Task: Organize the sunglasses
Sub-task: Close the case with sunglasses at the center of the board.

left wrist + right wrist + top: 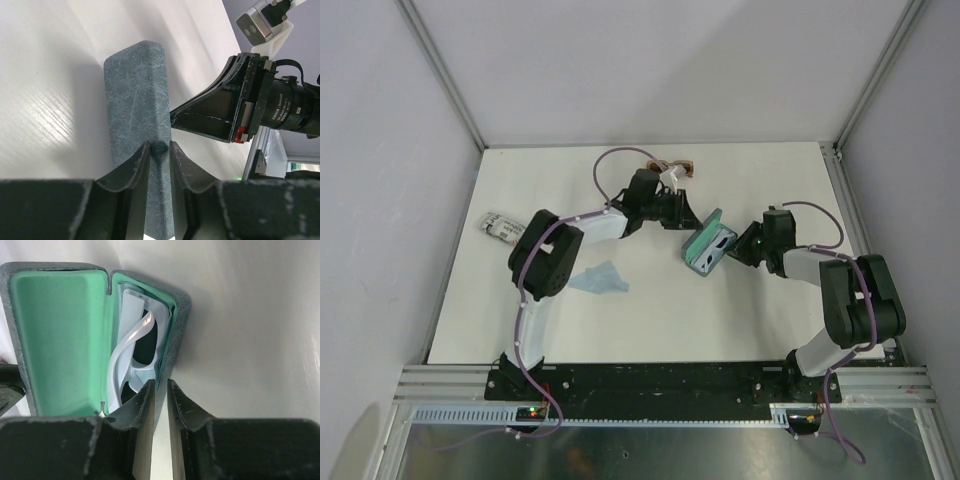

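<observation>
Both arms bent inward, meeting at open case. Left gripper pinches lid edge. Right gripper apparently clamped on base wall. White sunglasses inside.

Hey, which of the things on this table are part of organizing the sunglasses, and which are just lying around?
Part of the job:
white sunglasses, lying in the open case
brown sunglasses

Just lying about:
light blue cloth
small grey object at far left, too small to identify
</observation>
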Motion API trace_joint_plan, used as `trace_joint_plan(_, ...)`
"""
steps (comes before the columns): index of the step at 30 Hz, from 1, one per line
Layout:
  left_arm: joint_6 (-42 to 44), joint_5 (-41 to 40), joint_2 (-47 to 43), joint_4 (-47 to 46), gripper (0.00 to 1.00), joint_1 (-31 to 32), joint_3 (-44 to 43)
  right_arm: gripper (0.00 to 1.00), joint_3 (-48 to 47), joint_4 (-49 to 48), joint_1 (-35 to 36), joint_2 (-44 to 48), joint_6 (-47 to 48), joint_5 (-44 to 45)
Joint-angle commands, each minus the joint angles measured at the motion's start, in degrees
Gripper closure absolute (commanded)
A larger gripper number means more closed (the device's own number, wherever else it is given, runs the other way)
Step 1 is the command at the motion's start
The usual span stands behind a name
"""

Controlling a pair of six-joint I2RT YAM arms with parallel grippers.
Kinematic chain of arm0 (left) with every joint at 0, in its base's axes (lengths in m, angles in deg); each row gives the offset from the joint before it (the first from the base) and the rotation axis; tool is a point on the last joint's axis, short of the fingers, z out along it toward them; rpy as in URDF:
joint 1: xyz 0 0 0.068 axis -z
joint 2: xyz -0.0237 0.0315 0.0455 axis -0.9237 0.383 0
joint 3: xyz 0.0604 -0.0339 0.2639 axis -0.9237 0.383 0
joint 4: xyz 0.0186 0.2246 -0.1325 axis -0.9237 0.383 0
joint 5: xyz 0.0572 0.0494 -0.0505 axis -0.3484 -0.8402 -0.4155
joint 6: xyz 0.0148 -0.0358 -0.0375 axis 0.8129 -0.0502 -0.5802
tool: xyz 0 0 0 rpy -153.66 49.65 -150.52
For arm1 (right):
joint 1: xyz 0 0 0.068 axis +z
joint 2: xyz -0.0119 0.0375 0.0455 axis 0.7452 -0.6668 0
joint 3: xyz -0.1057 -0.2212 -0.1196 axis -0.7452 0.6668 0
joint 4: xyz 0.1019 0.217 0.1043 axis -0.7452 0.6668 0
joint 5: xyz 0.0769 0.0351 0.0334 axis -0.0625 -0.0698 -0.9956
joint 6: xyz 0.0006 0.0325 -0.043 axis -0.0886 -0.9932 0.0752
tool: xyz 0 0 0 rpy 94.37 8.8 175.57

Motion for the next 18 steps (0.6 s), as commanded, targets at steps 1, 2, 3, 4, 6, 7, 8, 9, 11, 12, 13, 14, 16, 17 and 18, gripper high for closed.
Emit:
trace_joint_plan(1, 2.74, -0.50, 0.57, 2.47, 0.75, 1.04, -3.60, 0.80, 0.36, -2.72, 0.67, -1.27, 0.06, -0.41)
trace_joint_plan(2, 3.14, -0.68, 0.64, 3.10, 0.76, 1.26, -3.91, 0.80, 0.37, -2.83, 0.72, -1.48, 0.01, -0.39)
trace_joint_plan(3, 3.43, -0.81, 0.63, 3.46, 0.77, 1.45, -4.07, 0.81, 0.33, -2.97, 0.75, -1.58, -0.06, -0.43)
trace_joint_plan(4, 3.62, -0.92, 0.62, 3.68, 0.79, 1.64, -4.10, 0.81, 0.31, -3.08, 0.81, -1.72, -0.14, -0.44)
trace_joint_plan(6, 4.02, -1.04, 0.61, 3.85, 0.82, 2.10, -4.04, 0.82, 0.36, -3.30, 0.96, -1.97, -0.20, -0.57)
trace_joint_plan(7, 4.18, -1.17, 0.57, 3.92, 0.85, 2.36, -4.00, 0.82, 0.33, -3.43, 1.00, -2.09, -0.21, -0.60)
trace_joint_plan(8, 4.43, -1.45, 0.50, 4.00, 0.87, 2.70, -3.85, 0.82, 0.31, -3.58, 1.11, -2.32, -0.26, -0.62)
trace_joint_plan(9, 4.65, -1.63, 0.47, 4.08, 0.88, 3.01, -3.68, 0.82, 0.34, -3.69, 1.17, -2.48, -0.33, -0.67)
trace_joint_plan(11, 4.96, -2.04, 0.51, 4.21, 0.91, 3.66, -3.49, 0.83, 0.31, -4.07, 1.32, -2.78, -0.44, -0.89)
trace_joint_plan(12, 5.13, -2.24, 0.61, 4.28, 0.91, 4.01, -3.38, 0.83, 0.30, -4.29, 1.40, -2.89, -0.55, -1.03)
trace_joint_plan(13, 5.17, -2.51, 0.74, 4.31, 0.91, 4.45, -3.27, 0.84, 0.30, -4.40, 1.44, -2.94, -0.65, -1.14)
trace_joint_plan(14, 5.24, -2.60, 0.81, 4.32, 0.92, 4.76, -3.09, 0.84, 0.34, -4.59, 1.51, -2.84, -0.74, -1.33)
trace_joint_plan(16, 5.33, -2.85, 1.17, 4.34, 0.92, 5.41, -2.80, 0.85, 0.35, -4.84, 1.60, -2.56, -0.86, -1.62)
trace_joint_plan(17, 5.40, -3.08, 1.42, 4.34, 0.92, 5.86, -2.63, 0.85, 0.32, -4.94, 1.63, -2.25, -0.84, -1.70)
trace_joint_plan(18, 5.44, -3.33, 1.63, 4.34, 0.92, 6.17, -2.50, 0.86, 0.35, -5.08, 1.64, -2.01, -0.84, -1.83)
